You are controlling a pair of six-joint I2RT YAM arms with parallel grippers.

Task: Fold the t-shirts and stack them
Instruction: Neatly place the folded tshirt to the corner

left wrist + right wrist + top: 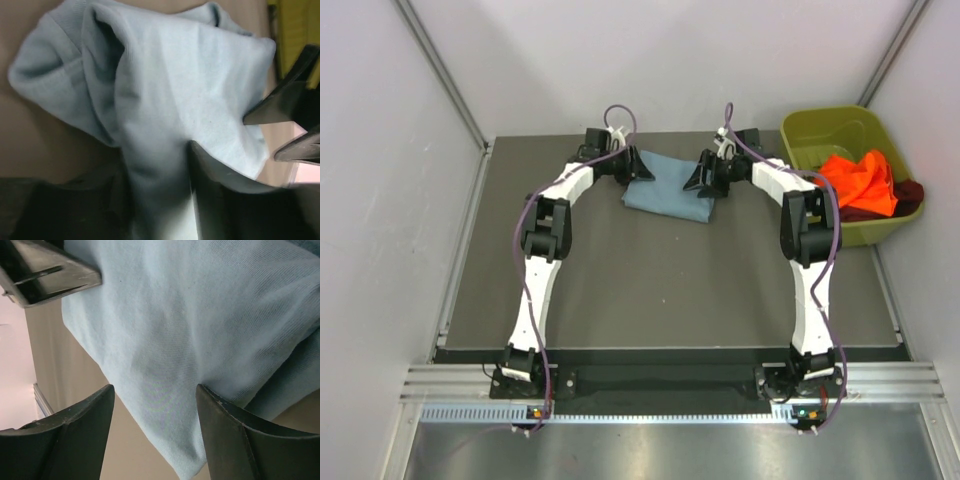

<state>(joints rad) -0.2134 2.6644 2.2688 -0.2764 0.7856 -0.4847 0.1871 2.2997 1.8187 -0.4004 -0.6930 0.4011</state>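
The blue-grey t-shirt (665, 190) lies folded at the far middle of the table. My left gripper (626, 166) is at its left edge; in the left wrist view (156, 155) it is closing on a bunched fold of the shirt (175, 85). My right gripper (706, 179) is at the shirt's right edge; in the right wrist view (154, 390) it is open, with its fingers either side of a corner of the shirt (190, 320). The orange t-shirt (860, 180) and the maroon t-shirt (912, 196) lie crumpled in the bin.
The olive-green bin (825, 128) stands at the far right corner of the dark table (660, 290). White walls close in the sides and back. The other gripper's fingers show in each wrist view, the right ones (287, 107) and the left ones (50, 272).
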